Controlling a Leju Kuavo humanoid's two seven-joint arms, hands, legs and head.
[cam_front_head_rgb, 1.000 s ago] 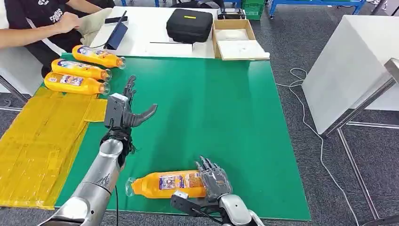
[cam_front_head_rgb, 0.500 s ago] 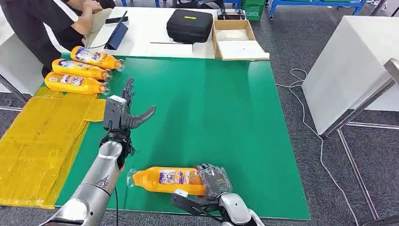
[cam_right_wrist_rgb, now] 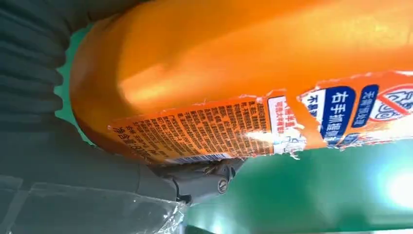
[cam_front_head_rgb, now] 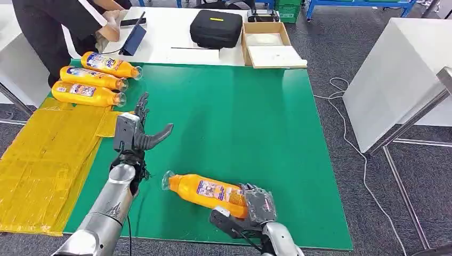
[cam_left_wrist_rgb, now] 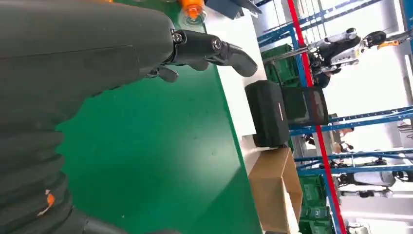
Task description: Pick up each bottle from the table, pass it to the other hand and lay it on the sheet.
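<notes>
Your right robot hand grips the orange bottle, down at the table. Your left robot hand hovers beside it, fingers spread, holding nothing.

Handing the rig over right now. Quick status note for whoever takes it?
Right hand grips the base end of an orange bottle, cap end pointing toward the left hand.
Left hand is open, holding nothing, raised over the green mat.
Three bottles lie side by side at the mat's far left corner, next to the yellow sheet.
Done: grip on this bottle.
Left: lift it, pass it to the left hand and lay it on the sheet.
</notes>
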